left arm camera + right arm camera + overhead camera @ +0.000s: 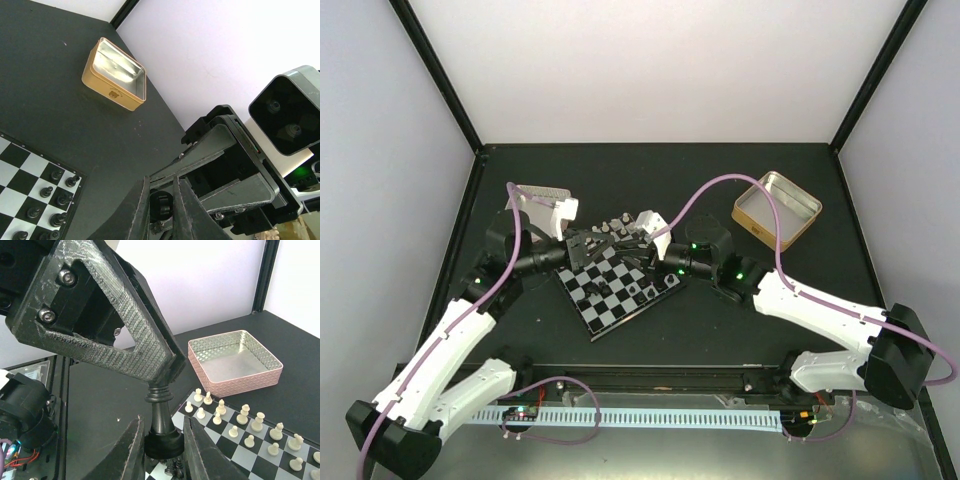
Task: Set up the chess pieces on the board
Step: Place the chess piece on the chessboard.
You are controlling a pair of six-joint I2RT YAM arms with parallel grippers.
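Though overhead hides it | right wrist: black piece (pixel 160 412) in right end effector (pixel 164 427)

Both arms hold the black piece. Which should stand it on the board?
Probably the left arm: its jaws pinch the black piece by the head, leaving the base free once the right jaws release.

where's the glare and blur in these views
Top external: white back wall blown out, small checkered chessboard dim. Left wrist: glare inside the gold square tin, left tool soft up close. Right wrist: right tool blurred around the black chess piece; pink textured metal tin sharp.
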